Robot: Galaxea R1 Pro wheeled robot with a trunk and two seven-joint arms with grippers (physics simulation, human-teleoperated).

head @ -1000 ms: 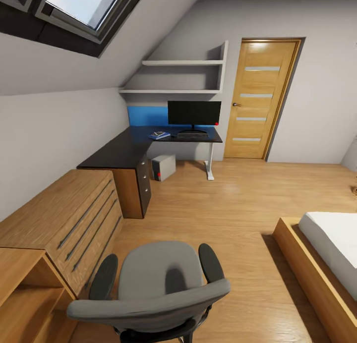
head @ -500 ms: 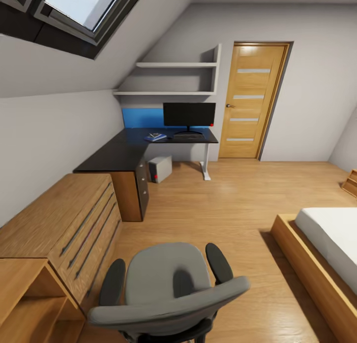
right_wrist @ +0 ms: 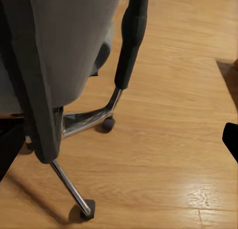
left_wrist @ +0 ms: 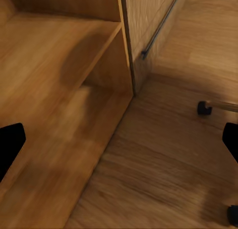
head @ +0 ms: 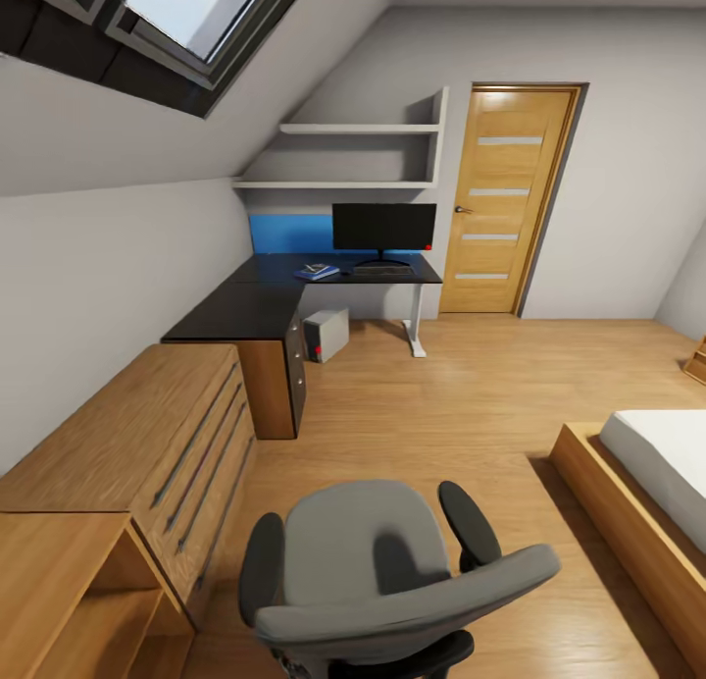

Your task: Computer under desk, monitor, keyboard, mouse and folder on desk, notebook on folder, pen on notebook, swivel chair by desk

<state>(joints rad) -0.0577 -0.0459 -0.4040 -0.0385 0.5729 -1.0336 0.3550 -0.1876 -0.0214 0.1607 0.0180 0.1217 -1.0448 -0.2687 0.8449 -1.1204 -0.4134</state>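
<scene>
At the room's near end, grey padded swivel chair (head: 378, 571) with black armrests, seat bare, on light plank floor (head: 461, 404); far off, flat blue folder (head: 316, 271) lies on L-shaped black desk (head: 257, 301) beside wide black monitor (head: 383, 227); both grippers' jaws spread wide, empty

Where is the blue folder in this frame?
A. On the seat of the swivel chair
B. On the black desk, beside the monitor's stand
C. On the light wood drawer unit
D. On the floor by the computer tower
B. In the head view the folder lies on the desk just beside the monitor, while the swivel chair seat is bare.
</scene>
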